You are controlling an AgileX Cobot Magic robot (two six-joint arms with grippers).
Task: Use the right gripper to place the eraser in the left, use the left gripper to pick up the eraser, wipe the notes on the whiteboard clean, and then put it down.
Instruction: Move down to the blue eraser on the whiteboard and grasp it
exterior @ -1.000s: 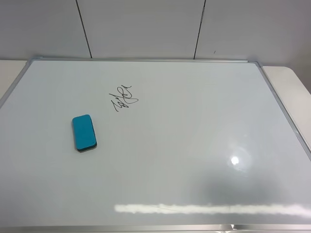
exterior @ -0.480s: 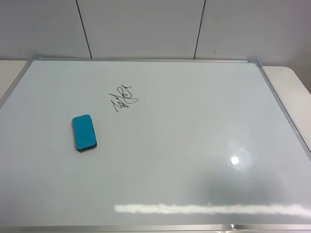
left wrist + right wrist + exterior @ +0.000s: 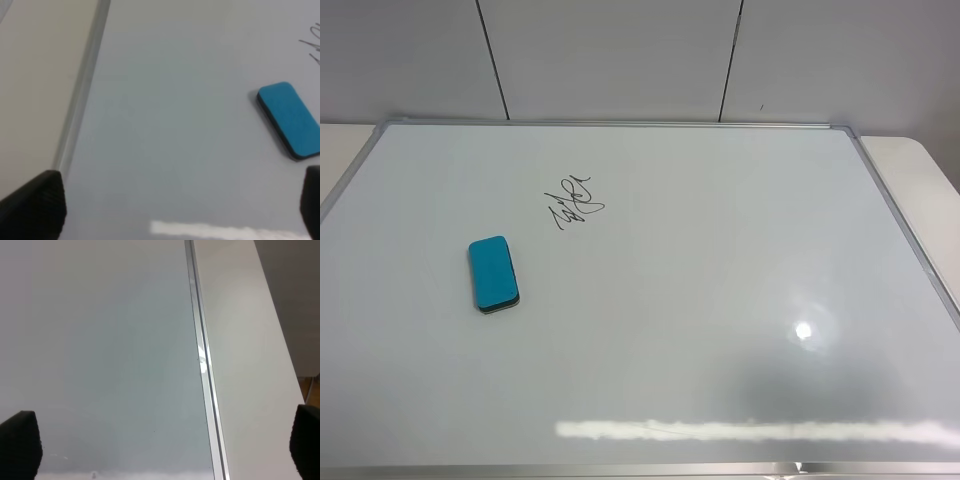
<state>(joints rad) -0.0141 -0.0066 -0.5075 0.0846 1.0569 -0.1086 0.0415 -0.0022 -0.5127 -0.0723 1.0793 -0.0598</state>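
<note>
Nothing has moved since a second ago: the eraser and the scribble lie just where they did, and both pincers hang as they were. The left pincer [image 3: 172, 202], a black two-fingered claw of which only the fingertips [image 3: 32, 205] show, stands with its jaws wide apart over bare board, gripping nothing. The right pincer [image 3: 163, 442], likewise black and seen only at its tips, is spread just as wide and is also free of any load, above the board's right edge. Beyond the left pincer and clear of both its fingers lies the eraser [image 3: 290, 119], a small teal-blue rounded rectangular block with a thin dark felt underside, flat with its teal face up. In the high view it sits on the left half of the whiteboard [image 3: 720, 250], a large glossy white board in a thin silver metal frame [image 3: 202, 360]. The notes [image 3: 575, 201], a small black handwritten marker scribble, lie near the eraser, farther back and to its right, not touching it. The board rests on a pale worktop [image 3: 920, 170], with a white panelled wall [image 3: 620, 60] behind.
</note>
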